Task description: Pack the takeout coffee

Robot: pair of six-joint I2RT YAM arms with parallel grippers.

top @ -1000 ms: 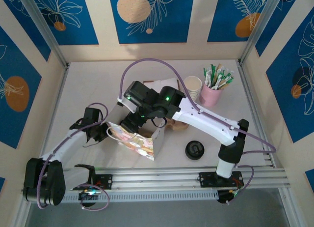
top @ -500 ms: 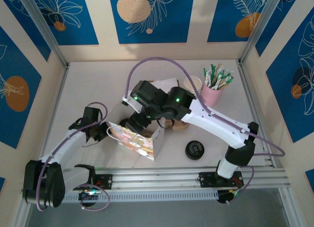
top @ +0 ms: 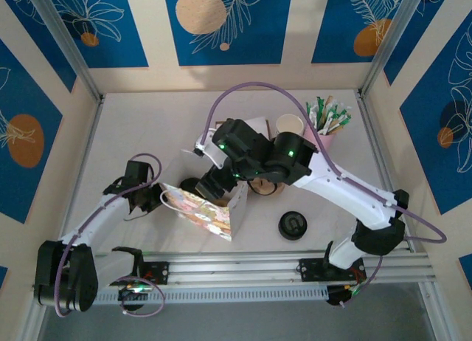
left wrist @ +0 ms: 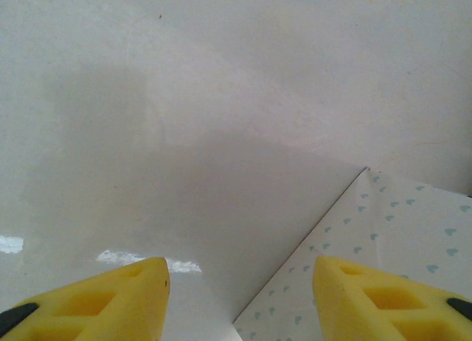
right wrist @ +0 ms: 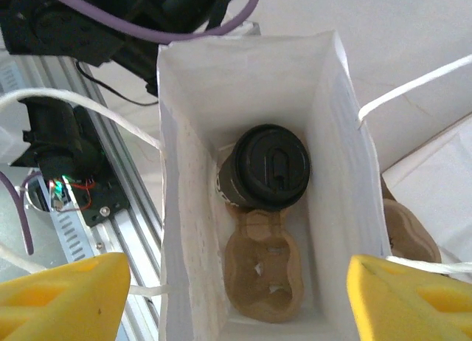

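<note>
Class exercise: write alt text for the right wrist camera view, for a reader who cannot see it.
Looking down into an open white paper bag: a brown pulp cup carrier lies at the bottom with a black-lidded cup at one end. The right tool hovers above, yellow fingers spread wide on either side.

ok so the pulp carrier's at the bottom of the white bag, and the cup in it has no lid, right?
No: the cup has a black lid on, per the right wrist view. The pulp carrier does sit at the bottom of the white bag.
</note>
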